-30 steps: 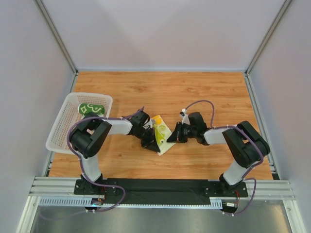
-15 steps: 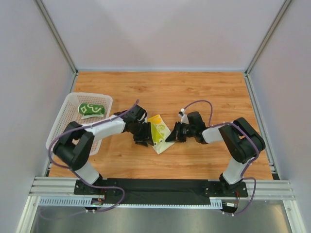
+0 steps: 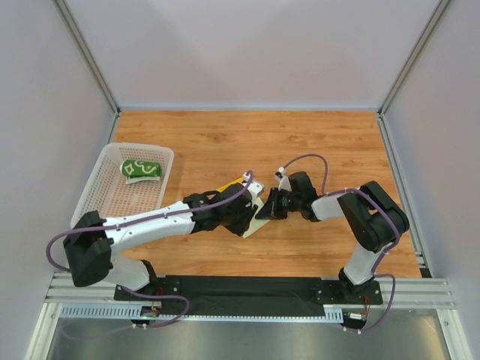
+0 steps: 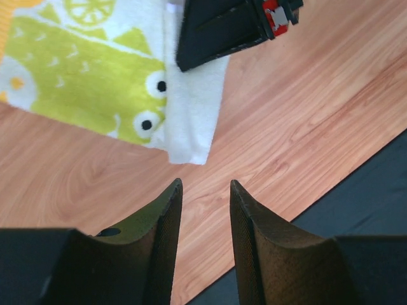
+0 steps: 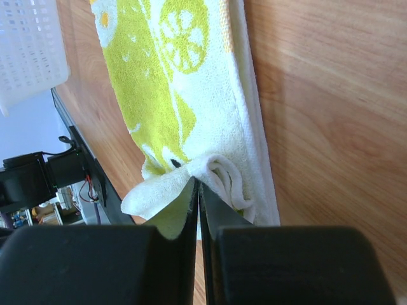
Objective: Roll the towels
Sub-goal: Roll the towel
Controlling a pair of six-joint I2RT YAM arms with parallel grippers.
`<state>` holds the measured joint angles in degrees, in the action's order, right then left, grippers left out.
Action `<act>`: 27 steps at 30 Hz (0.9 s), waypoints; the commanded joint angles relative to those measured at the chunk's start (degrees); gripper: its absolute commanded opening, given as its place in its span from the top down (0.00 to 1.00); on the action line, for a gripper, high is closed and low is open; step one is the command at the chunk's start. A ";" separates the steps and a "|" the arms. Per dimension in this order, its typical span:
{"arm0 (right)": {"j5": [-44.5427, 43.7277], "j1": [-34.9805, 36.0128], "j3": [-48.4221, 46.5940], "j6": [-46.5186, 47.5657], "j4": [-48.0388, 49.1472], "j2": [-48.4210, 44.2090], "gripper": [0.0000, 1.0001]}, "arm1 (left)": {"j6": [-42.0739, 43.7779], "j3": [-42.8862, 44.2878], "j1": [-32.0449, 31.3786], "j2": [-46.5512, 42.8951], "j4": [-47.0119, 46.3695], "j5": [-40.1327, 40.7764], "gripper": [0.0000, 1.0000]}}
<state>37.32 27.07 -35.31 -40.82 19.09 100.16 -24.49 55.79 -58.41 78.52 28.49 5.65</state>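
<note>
The left hand (image 4: 205, 184) hangs low over the counter (image 4: 305, 127) with its fingers a narrow gap apart and nothing between them; only bare wood shows through the gap. Just ahead of its fingertips, a little to one side, lies the white corner of the yellow and lime towel (image 4: 95, 82). The towel is spread flat on the counter, and a cartoon frog's eyes sit close to that white border. The fingertips are near the corner but not touching it.

Further ahead of the left hand, across the same white border, is the right hand (image 5: 197, 184). Its fingers are pressed together, and a small bunched fold of the towel's white edge is pinched at their tips. The cloth puckers up from the counter there, while the rest of the towel runs out flat in front of that hand, with a lemon-slice print on the lime part. From above, the two hands face each other tip to tip over the towel's near end, and the left arm lies across much of the cloth.

The dark green towel (image 3: 141, 169) lies well behind the left hand, back along its arm. It is already rolled into a short bundle and sits at the far end of the white perforated basket (image 3: 97, 202).
</note>
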 commanded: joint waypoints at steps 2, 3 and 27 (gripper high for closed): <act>-3.75 -0.18 -0.81 2.58 -3.01 2.14 0.97 | 4.63 2.57 -2.85 5.23 -4.58 1.29 0.57; -3.66 -0.26 -0.90 2.76 -3.10 2.23 0.97 | 4.54 3.44 -2.85 6.20 -4.58 1.64 0.57; -3.31 -0.79 -1.78 3.99 -5.03 3.29 0.98 | 6.91 0.90 -1.18 20.80 -7.93 10.87 0.53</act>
<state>38.04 26.79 -36.88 -40.12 17.82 101.27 -18.96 58.35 -60.51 99.33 20.40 14.28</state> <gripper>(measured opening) 0.028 0.464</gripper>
